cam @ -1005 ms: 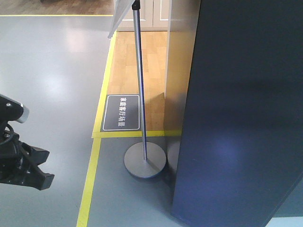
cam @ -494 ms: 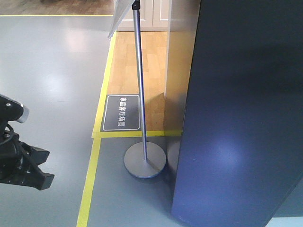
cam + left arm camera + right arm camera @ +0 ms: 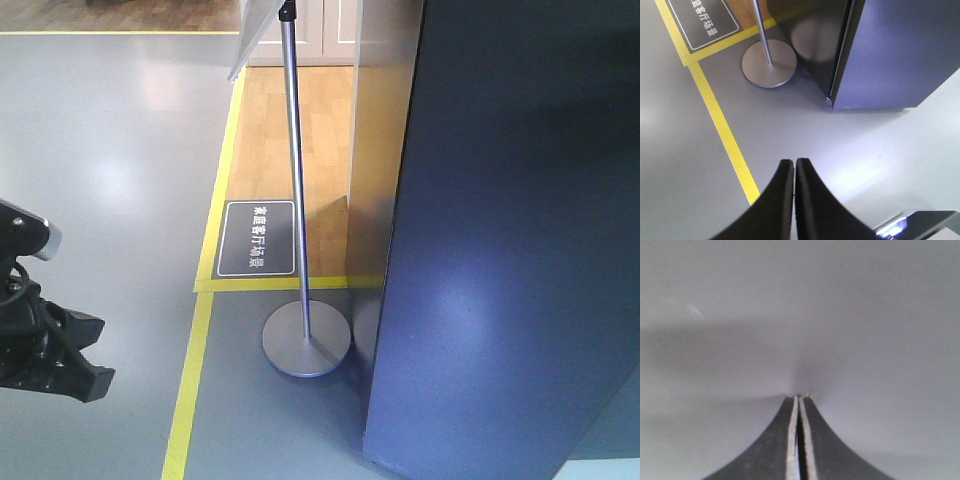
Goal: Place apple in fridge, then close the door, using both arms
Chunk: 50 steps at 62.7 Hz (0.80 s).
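Left claw (image 3: pixel 794 165) pinched together above grey floor (image 3: pixel 700 165), right claw (image 3: pixel 800 399) likewise, tips against pale surface (image 3: pixel 800 315).

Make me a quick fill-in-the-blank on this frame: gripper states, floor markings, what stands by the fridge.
1. The left gripper hangs over the grey floor with its jaws ____.
2. The tape line on the floor is ____ in colour.
3. The sign stand has a ____ metal base, beside the fridge.
4. The right gripper, jaws together, holds ____ between them.

Missing words: shut; yellow; round; nothing
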{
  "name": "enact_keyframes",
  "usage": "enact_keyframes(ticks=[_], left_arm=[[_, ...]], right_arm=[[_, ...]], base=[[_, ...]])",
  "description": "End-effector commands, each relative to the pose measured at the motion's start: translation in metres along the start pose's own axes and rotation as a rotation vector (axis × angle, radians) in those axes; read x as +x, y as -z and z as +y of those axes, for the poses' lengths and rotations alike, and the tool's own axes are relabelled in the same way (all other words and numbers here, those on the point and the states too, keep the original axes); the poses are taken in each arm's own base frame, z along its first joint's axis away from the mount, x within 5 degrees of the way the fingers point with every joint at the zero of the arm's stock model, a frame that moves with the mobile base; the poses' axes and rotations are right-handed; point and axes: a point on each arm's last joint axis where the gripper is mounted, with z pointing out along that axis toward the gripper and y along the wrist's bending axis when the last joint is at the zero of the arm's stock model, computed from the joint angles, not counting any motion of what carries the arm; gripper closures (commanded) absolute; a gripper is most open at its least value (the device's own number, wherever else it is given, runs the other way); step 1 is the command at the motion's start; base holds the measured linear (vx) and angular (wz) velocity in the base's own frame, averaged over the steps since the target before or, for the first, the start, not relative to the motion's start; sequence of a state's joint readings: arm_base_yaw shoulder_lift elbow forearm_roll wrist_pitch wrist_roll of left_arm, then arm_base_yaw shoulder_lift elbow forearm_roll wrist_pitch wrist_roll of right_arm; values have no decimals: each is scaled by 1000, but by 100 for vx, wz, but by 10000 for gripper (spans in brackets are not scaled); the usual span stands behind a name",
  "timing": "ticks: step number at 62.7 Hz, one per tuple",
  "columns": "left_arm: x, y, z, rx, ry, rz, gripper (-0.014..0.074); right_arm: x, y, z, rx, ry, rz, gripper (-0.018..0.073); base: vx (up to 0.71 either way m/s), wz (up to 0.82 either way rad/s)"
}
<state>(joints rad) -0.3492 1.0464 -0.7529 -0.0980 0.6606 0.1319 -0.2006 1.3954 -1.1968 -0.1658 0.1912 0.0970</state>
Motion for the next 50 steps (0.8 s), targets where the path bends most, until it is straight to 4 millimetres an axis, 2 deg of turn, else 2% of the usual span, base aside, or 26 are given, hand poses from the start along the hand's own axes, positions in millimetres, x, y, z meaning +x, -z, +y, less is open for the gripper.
enact_keyframes(ticks=[1, 17, 25, 50], left_arm=[[-11, 9, 0, -3, 14, -90, 603], [-11, 9, 0, -3, 14, -92, 603], [-11, 9, 0, -3, 14, -92, 603], [-11, 9, 0, -3, 14, -91, 603]], right_arm=[[-27, -9, -3, -1, 15, -173, 563], [-28, -52, -1, -11, -8, -183, 563], [-29, -66, -1, -11, -42, -161, 563], [-26, -66, -1, -7, -50, -99, 563]], base=[[0, 0], [0, 0], [0, 0], [0, 0]])
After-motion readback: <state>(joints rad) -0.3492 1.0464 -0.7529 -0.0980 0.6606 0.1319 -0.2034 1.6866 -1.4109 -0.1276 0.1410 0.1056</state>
